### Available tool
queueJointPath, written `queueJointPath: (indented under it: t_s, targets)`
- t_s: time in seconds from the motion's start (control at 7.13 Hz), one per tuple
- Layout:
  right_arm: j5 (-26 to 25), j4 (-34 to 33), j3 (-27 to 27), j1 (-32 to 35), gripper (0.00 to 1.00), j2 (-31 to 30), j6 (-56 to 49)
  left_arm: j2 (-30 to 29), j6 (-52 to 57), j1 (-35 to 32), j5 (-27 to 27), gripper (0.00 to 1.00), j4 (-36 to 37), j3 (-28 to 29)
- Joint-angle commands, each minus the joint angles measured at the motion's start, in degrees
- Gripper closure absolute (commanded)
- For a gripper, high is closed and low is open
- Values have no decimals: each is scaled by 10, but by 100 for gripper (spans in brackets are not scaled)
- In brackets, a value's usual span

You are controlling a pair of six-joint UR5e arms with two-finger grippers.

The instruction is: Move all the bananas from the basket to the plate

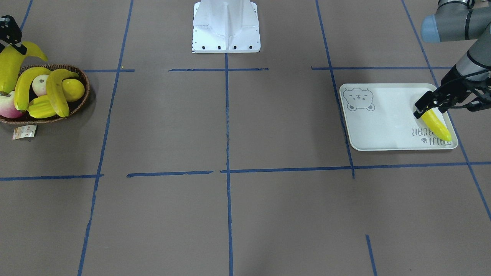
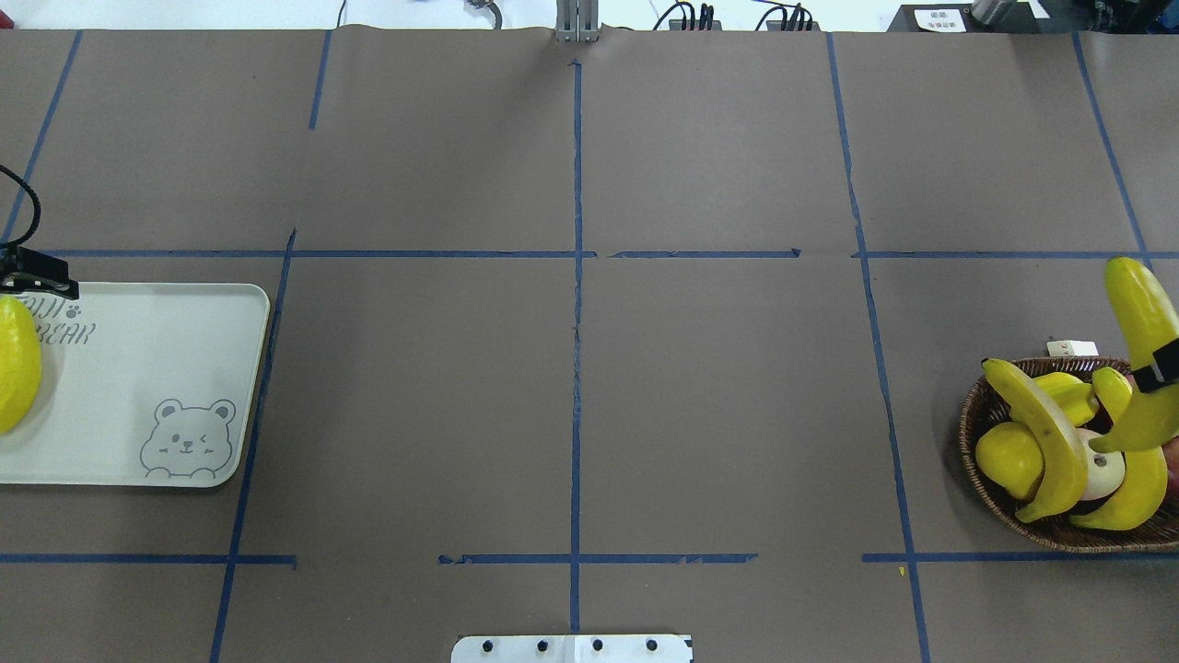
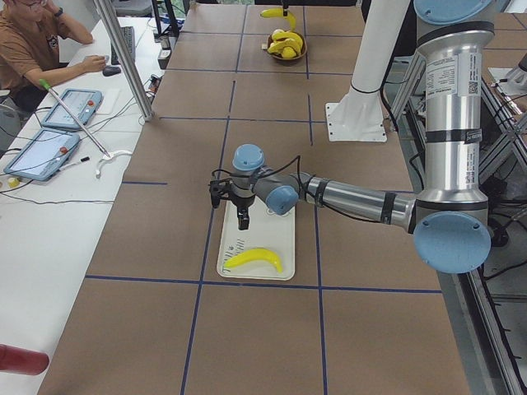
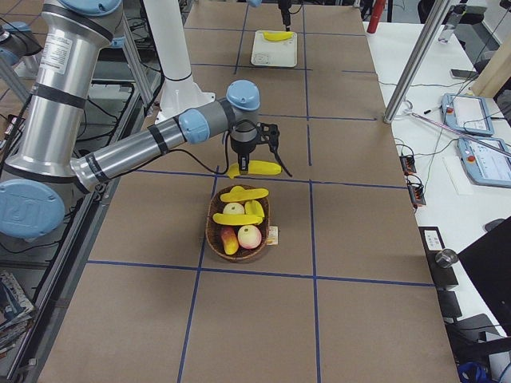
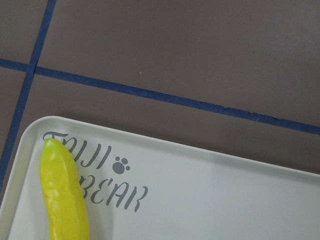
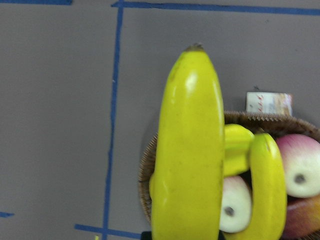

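- Front-facing view: the right gripper [image 1: 11,42] was clamped on a lifted banana [image 1: 8,67], which hung over the edge of the wicker basket [image 1: 83,96]. Two bananas [image 1: 57,92] lay inside the basket beside a lemon [image 1: 73,89] and apples [image 1: 7,107].
- Overhead view: the bear-print tray [image 2: 184,313] sat well apart from the basket at the table's opposite end. One delivered banana [image 2: 17,364] lay on it.
- Left-side view: the left gripper [image 3: 241,218] hung above the tray, far from the basket. Its jaws looked apart and touched nothing, and the delivered banana lay free beneath.
- Right-side view: the lifted banana hung level, just beyond the basket's far rim and clear of the fruit.
- Left wrist view: only the delivered banana's tip and the tray's lettered corner showed. No fingers were in sight.
- Right wrist view: the lifted banana stood mid-frame over the basket's rim, near the paper tag [image 6: 269,102].
- Judged from these views, the second of four transfers was in hand, with its banana already picked. The next move likely called for carrying that banana away from the basket to the tray. A hand-over to the empty left gripper might be needed, given the distance.
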Motion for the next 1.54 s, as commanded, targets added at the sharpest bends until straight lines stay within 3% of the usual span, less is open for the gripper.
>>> queueJointPath:
  t_s: [0.0,0.42,0.56,0.7,0.98,1.12,1.4]
  targets:
    - [-2,-100,-65,-46,98,217,1,-12,0,3,-18,1,-3,2]
    - [-39,-90,-132,-165,98,369,105,-132,-67,7,-58,1,-6,13]
    - [-47,-50,-149,-201,98,397,163,-183,-117,31,-68,1,-8,6]
    - [-73,29,-152,-241,98,398,245,-205,-162,74,-67,1,-57,2]
    - [-158,125,-154,-308,99,399,358,-266,-373,136,-56,1,-225,40]
    - [-182,153,-155,-327,99,400,382,-291,-455,150,-37,2,-259,41]
    - [-208,170,-160,-354,99,418,393,-322,-489,197,17,4,-302,38]
